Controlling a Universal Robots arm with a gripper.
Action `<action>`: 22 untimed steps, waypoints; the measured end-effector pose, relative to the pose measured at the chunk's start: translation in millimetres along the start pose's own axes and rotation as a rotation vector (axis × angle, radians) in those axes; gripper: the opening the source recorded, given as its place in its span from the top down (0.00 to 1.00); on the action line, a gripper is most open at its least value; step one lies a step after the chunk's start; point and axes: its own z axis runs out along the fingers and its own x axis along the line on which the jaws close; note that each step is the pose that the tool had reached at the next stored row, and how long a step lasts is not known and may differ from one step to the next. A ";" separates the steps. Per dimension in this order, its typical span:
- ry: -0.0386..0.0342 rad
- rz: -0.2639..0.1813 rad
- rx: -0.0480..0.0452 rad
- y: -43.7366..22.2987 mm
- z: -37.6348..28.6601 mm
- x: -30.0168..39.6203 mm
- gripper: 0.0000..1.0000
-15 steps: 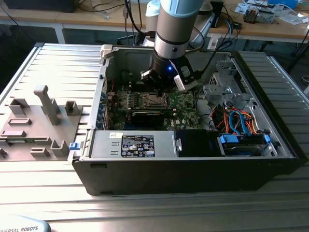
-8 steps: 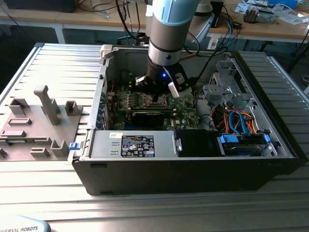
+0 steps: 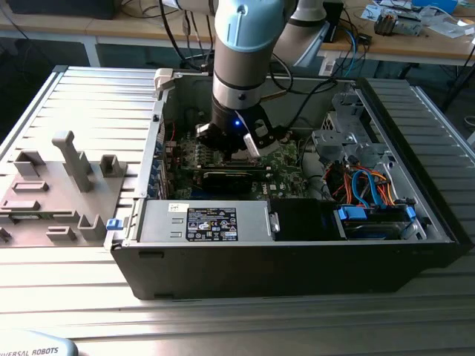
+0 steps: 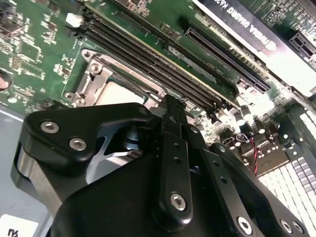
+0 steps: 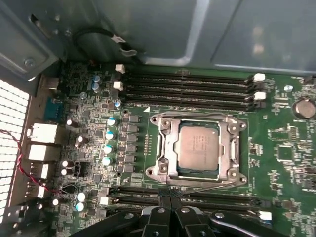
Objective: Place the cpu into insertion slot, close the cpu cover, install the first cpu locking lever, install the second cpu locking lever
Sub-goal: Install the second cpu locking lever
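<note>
In the first wrist view the cpu (image 5: pixel 199 145), a dull silver square, lies in the insertion slot (image 5: pixel 157 120) on the green board. The cpu cover (image 5: pixel 168 148), a silvery frame, lies flat around it. A thin wire locking lever (image 5: pixel 217 185) runs along the slot's edge nearest my gripper (image 5: pixel 170 197), whose black fingers stand together at that lever's end with nothing visible between them. In the second wrist view the gripper (image 4: pixel 173 101) hovers just beside the slot's metal frame (image 4: pixel 94 81) and the pale cpu (image 4: pixel 116 94). In the exterior view the gripper (image 3: pixel 234 152) reaches down into the open computer case.
Memory slots (image 5: pixel 192 89) flank the socket on both sides. A long black expansion card (image 3: pixel 223 178) lies close by the gripper, with a power supply (image 3: pixel 208 221) in front. Blue and orange cables (image 3: pixel 364 185) fill the exterior view's right; a grey fixture tray (image 3: pixel 59 185) sits left.
</note>
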 end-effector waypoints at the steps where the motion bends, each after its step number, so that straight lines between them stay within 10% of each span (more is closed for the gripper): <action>1: -0.0001 0.000 -0.0005 -0.3 1.9 1.0 0.89; 12: 0.0003 -0.002 -0.0008 7.8 23.5 9.9 0.89; 22: 0.0021 -0.010 -0.0013 8.7 28.4 14.6 0.89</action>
